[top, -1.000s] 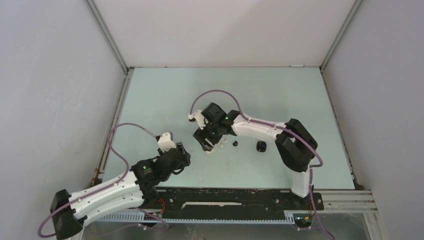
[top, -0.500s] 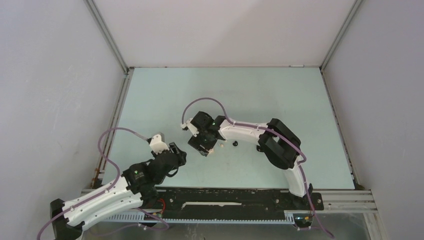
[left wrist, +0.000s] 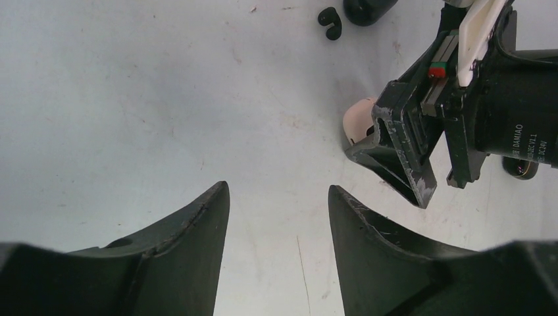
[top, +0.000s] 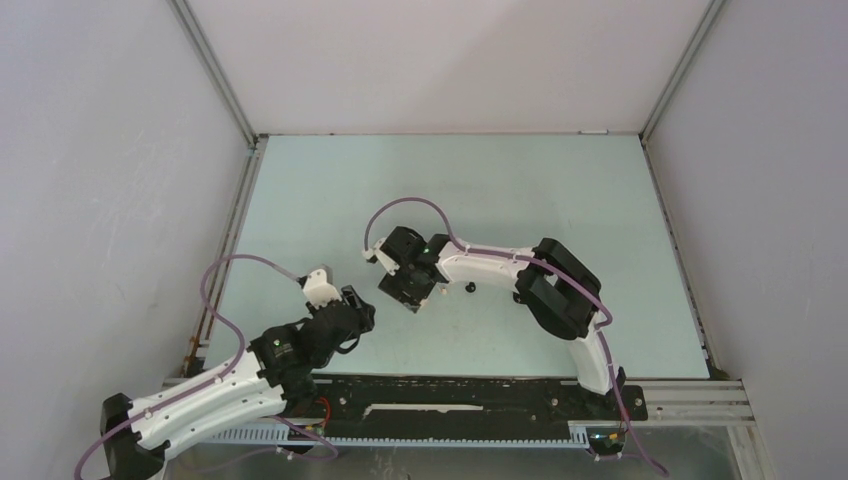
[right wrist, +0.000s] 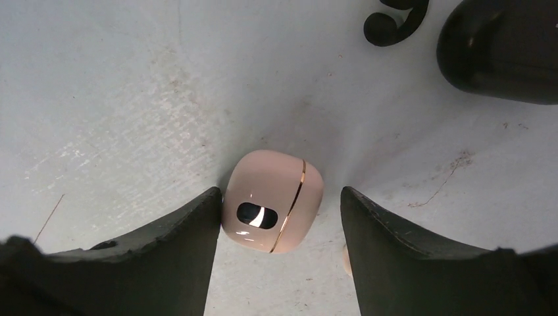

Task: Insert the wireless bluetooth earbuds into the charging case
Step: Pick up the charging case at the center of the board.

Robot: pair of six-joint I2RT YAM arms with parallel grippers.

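Right gripper (right wrist: 279, 194): jaws wide, lowered astride a pale pink, rounded plastic charging case (right wrist: 271, 205) with a gold seam and a dark oval window, one finger touching its side, a gap at the other, so no grip yet. Came down a little over the last second, onto that case, elbow swung across with it. By one fingertip, a pale sliver, too hidden to name. Just to the right on the pale green table (top: 520, 180), a small black hooked plastic earbud (right wrist: 388, 23), loose and outside any case; beyond it, a larger glossy black oval case (right wrist: 503, 52), covered by the arm in the overhead view. To the left and nearer, left gripper (left wrist: 276, 191): also spread wide, empty, drawn back slightly toward the near edge. Reads as lining up to seize the pink case. Seemingly shut at the seam, so likely to need holding and opening before any insertion. No earbud seated so far.
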